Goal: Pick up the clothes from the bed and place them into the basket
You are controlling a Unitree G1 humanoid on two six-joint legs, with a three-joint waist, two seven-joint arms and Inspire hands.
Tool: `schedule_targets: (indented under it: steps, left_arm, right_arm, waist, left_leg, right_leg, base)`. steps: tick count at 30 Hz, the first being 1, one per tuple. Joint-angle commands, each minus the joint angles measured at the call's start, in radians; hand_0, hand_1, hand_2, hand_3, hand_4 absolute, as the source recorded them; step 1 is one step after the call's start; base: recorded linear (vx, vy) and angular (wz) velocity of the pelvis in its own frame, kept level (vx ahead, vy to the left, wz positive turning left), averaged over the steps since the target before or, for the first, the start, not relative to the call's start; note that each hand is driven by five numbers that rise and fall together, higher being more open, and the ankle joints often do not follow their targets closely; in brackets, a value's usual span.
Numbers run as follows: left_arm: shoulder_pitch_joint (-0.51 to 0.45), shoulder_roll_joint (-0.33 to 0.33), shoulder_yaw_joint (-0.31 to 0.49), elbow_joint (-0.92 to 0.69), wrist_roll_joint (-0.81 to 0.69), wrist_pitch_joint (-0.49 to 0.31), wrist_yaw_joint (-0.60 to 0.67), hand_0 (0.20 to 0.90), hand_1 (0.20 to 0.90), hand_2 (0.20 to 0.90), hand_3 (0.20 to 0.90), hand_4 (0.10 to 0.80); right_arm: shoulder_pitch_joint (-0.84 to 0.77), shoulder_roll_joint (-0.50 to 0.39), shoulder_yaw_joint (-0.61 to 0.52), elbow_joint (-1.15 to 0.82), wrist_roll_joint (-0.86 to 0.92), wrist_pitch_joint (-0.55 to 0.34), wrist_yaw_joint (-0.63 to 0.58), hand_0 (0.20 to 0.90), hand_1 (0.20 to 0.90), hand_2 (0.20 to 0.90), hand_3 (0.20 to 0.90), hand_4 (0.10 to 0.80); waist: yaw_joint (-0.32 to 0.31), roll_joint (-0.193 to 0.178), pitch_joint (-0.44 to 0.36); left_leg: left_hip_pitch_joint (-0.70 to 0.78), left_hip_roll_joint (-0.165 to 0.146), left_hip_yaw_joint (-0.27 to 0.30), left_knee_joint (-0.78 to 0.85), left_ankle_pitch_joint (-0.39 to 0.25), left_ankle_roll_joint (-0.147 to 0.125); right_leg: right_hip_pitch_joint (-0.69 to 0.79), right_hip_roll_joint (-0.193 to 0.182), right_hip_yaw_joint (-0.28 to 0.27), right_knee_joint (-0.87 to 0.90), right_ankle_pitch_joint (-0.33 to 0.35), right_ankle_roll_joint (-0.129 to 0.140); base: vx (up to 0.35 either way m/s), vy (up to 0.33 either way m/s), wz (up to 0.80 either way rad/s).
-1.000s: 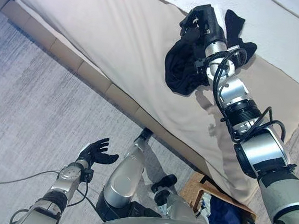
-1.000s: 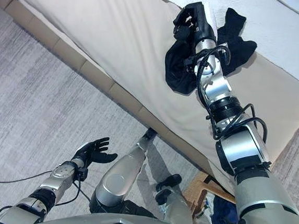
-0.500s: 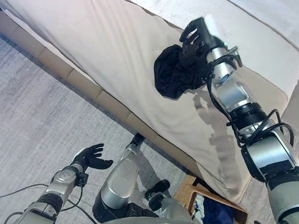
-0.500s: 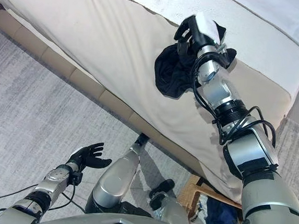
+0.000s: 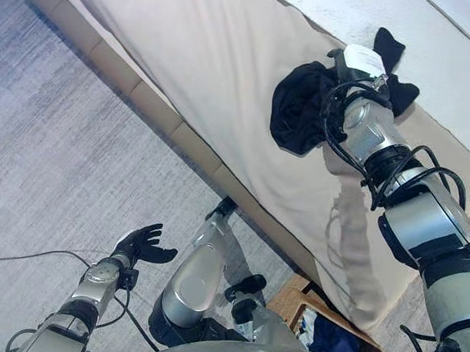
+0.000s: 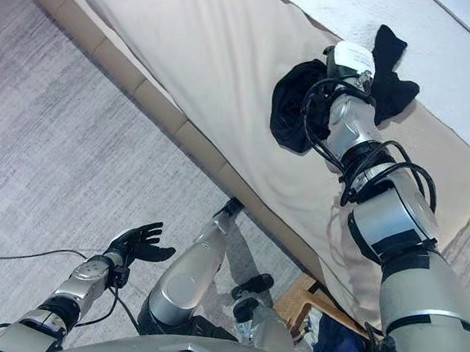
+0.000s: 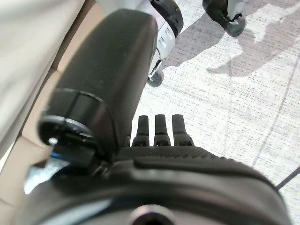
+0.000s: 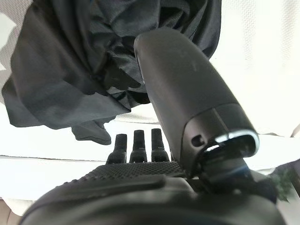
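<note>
Clothes (image 5: 300, 108), dark and bunched, lie at the bed (image 5: 213, 50) edge by our open right hand (image 8: 187, 84). They look soft, light, floppy; we would grip the gathered middle. Our left hand (image 5: 143, 242) idles low, fingers spread.

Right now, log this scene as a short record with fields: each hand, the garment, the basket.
right hand: the right hand is over the bed, open by the black garment, holding nothing
left hand: the left hand is low over the carpet, fingers spread, holding nothing
garment: bunched at the right hand on the bed
basket: the wicker basket stands on the floor by the bed's corner, with blue cloth inside
task state: garment not yet in the basket
</note>
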Motion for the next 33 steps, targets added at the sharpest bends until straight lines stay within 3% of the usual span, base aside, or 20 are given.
schedule_targets:
  steps: [1,6,11,14,15,16,18,21,23,24,25,27,32,33]
  left_arm:
    - [0.032,0.039,-0.029,-0.023,-0.042,-0.032,-0.012,0.9,0.9,0.9,0.9,0.8]
    - [0.027,0.034,-0.038,-0.032,-0.058,-0.046,-0.024,0.9,0.9,0.9,0.9,0.8]
    - [0.043,0.03,-0.041,-0.061,-0.076,-0.068,-0.034,0.9,0.9,0.9,0.9,0.8]
    - [0.052,0.035,-0.038,-0.087,-0.072,-0.063,-0.035,0.9,0.9,0.9,0.9,0.8]
    - [0.052,0.037,-0.04,-0.094,-0.067,-0.058,-0.032,0.9,0.9,0.9,0.9,0.8]
    - [0.051,0.039,-0.041,-0.1,-0.063,-0.052,-0.032,0.9,0.9,0.9,0.9,0.8]
    - [0.054,0.045,-0.048,-0.113,-0.063,-0.048,-0.027,0.9,0.9,0.9,0.9,0.8]
    - [0.058,0.039,-0.062,-0.114,-0.077,-0.051,-0.002,0.9,0.9,0.9,0.9,0.8]
    - [0.072,0.025,-0.057,-0.105,-0.082,-0.066,0.018,0.9,0.9,0.9,0.9,0.8]
    - [0.091,0.007,-0.036,-0.09,-0.081,-0.087,0.033,0.9,0.9,0.9,0.9,0.8]
    - [0.098,0.0,-0.027,-0.08,-0.08,-0.098,0.039,0.9,0.9,0.9,0.9,0.8]
    - [0.092,-0.02,-0.011,-0.043,-0.076,-0.109,0.054,0.9,0.9,0.9,0.9,0.8]
    - [0.09,-0.016,-0.007,-0.016,-0.044,-0.081,0.054,0.9,0.9,0.9,0.9,0.8]
    - [0.095,-0.013,-0.011,-0.017,-0.035,-0.076,0.055,0.9,0.9,0.9,0.9,0.8]
  right_arm:
    - [-0.157,-0.069,0.06,-0.008,-0.079,0.034,0.005,0.9,0.9,0.9,0.9,0.8]
    - [-0.157,-0.076,0.066,0.074,-0.139,0.105,0.097,0.9,0.9,0.9,0.9,0.8]
    - [-0.152,-0.072,0.081,0.125,-0.2,0.189,0.27,0.9,0.9,0.9,0.9,0.8]
    - [-0.134,-0.069,0.09,0.153,-0.195,0.175,0.319,0.9,0.9,0.9,0.9,0.8]
    - [-0.129,-0.065,0.088,0.16,-0.198,0.161,0.315,0.808,0.808,0.808,0.793,0.693]
    - [-0.126,-0.061,0.086,0.162,-0.194,0.144,0.298,0.324,0.324,0.324,0.227,0.127]
    - [-0.125,-0.058,0.084,0.156,-0.124,0.089,0.189,0.3,0.3,0.3,0.2,0.1]
    - [-0.135,-0.052,0.045,0.054,0.1,-0.037,-0.172,0.3,0.3,0.3,0.2,0.1]
    - [-0.128,-0.062,-0.004,-0.098,0.187,-0.109,-0.357,0.3,0.3,0.3,0.2,0.1]
    - [-0.085,-0.069,-0.101,-0.287,0.235,-0.195,-0.492,0.3,0.3,0.3,0.2,0.1]
    - [-0.047,-0.065,-0.166,-0.37,0.243,-0.23,-0.533,0.3,0.3,0.3,0.2,0.1]
    - [0.028,-0.033,-0.316,-0.547,0.227,-0.382,-0.644,0.3,0.3,0.3,0.2,0.1]
    - [0.07,-0.069,-0.404,-0.788,0.253,-0.392,-0.685,0.3,0.3,0.3,0.2,0.1]
    - [0.089,-0.087,-0.413,-0.819,0.258,-0.392,-0.692,0.3,0.3,0.3,0.2,0.1]
  waist:
    - [0.027,0.024,0.035]
    - [0.029,0.041,0.044]
    - [0.036,0.049,0.044]
    - [0.044,0.045,0.044]
    - [0.045,0.043,0.044]
    - [0.045,0.041,0.044]
    - [0.041,0.037,0.044]
    - [0.02,0.03,0.044]
    - [-0.002,0.023,0.044]
    - [-0.033,0.015,0.044]
    - [-0.046,0.009,0.044]
    - [-0.088,0.003,0.044]
    - [-0.144,-0.003,-0.006]
    - [-0.153,-0.002,-0.022]
  left_leg:
    - [0.074,0.004,0.07,-0.027,-0.123,0.088]
    - [0.036,0.001,0.062,-0.042,-0.098,0.089]
    - [0.0,0.011,0.076,-0.052,-0.08,0.086]
    - [-0.016,0.02,0.08,-0.054,-0.077,0.085]
    - [-0.019,0.021,0.081,-0.055,-0.076,0.085]
    - [-0.022,0.023,0.082,-0.055,-0.076,0.085]
    - [-0.027,0.026,0.085,-0.051,-0.08,0.084]
    - [-0.018,0.03,0.09,-0.05,-0.091,0.084]
    - [-0.008,0.036,0.097,-0.043,-0.103,0.084]
    - [0.007,0.042,0.11,-0.038,-0.118,0.087]
    - [0.019,0.045,0.12,-0.036,-0.126,0.09]
    - [0.067,0.046,0.15,-0.039,-0.149,0.097]
    - [0.17,0.045,0.203,-0.051,-0.186,0.103]
    - [0.169,0.042,0.213,-0.048,-0.168,0.109]
  right_leg:
    - [-0.1,-0.02,0.026,0.18,0.001,-0.078]
    - [-0.148,-0.031,0.019,0.216,-0.01,-0.077]
    - [-0.188,-0.047,-0.003,0.234,-0.008,-0.07]
    - [-0.201,-0.053,-0.02,0.232,0.002,-0.063]
    - [-0.202,-0.05,-0.022,0.227,0.006,-0.061]
    - [-0.205,-0.048,-0.022,0.225,0.008,-0.06]
    - [-0.21,-0.042,-0.02,0.218,0.016,-0.056]
    - [-0.212,-0.029,0.009,0.202,0.035,-0.049]
    - [-0.215,-0.023,0.031,0.204,0.039,-0.05]
    - [-0.214,-0.019,0.056,0.208,0.042,-0.049]
    - [-0.211,-0.018,0.071,0.21,0.045,-0.047]
    - [-0.193,-0.018,0.117,0.209,0.056,-0.04]
    - [-0.109,-0.011,0.163,0.144,0.058,-0.04]
    - [-0.102,-0.012,0.155,0.123,0.079,-0.048]
  base:
    - [0.014,0.05,0.18]
    - [0.018,0.041,0.2]
    - [0.01,0.024,0.03]
    - [0.019,-0.032,0.03]
    - [0.039,-0.088,0.08]
    - [0.031,-0.099,0.09]
    - [0.012,-0.077,0.04]
    - [-0.009,-0.035,-0.05]
    - [-0.019,0.017,-0.21]
    - [-0.024,0.036,-0.32]
    - [-0.023,0.049,-0.37]
    - [-0.013,0.034,-0.48]
    - [-0.004,-0.021,-0.43]
    - [-0.028,-0.039,-0.2]
